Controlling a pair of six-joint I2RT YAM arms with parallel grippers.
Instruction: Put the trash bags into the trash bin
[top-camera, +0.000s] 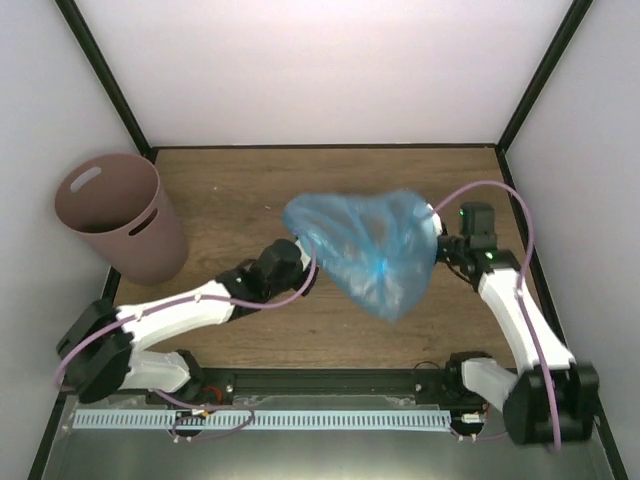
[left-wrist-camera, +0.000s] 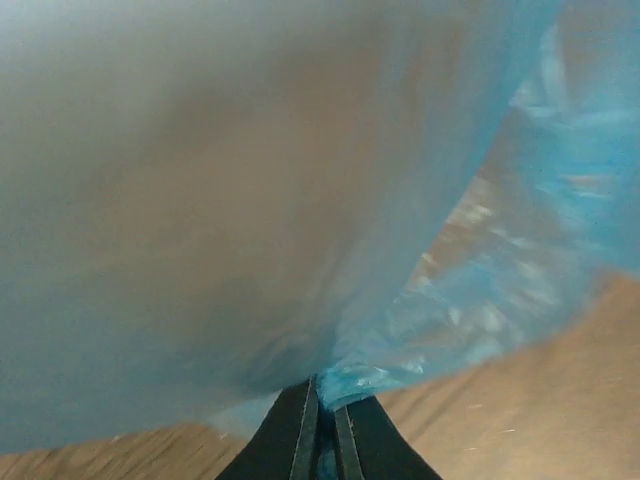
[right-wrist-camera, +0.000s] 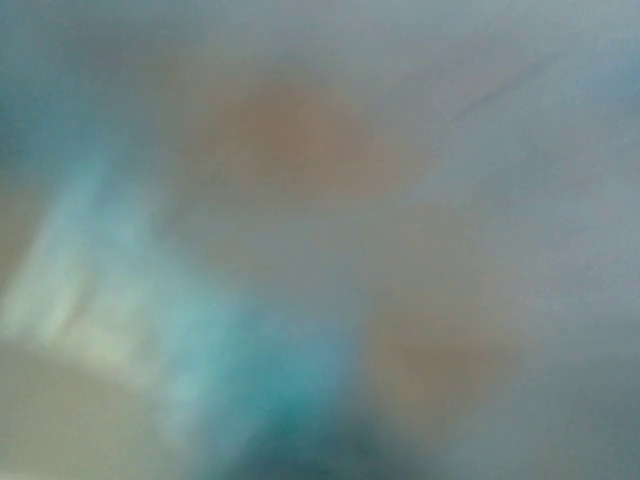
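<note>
The trash bag (top-camera: 375, 250) hung in the air between the two arms, over the middle-right of the worktop (top-camera: 250, 180). It was well apart from the trash bin (top-camera: 120, 215), which stood upright and open-mouthed at the far left. The left claw (left-wrist-camera: 325, 402) was clamped on a bunched fold of the blue film, as its wrist view showed. The right claw (top-camera: 442, 240) was closed too. From above, the bag's other edge ran right up to it, so it appeared to be pinching that side, though its own camera gave only a blur of blue plastic against the lens. The step in hand seemed to be spreading the bag open between the arms. To carry it to the bin afterwards, both arms would need to travel together, so the thin film neither tore nor sagged enough to drag. The hanging belly should clear the rim, then go down into the mouth first. Since the bag looked larger than the bin, releasing too early risked it draping over the rim or tipping the bin.
</note>
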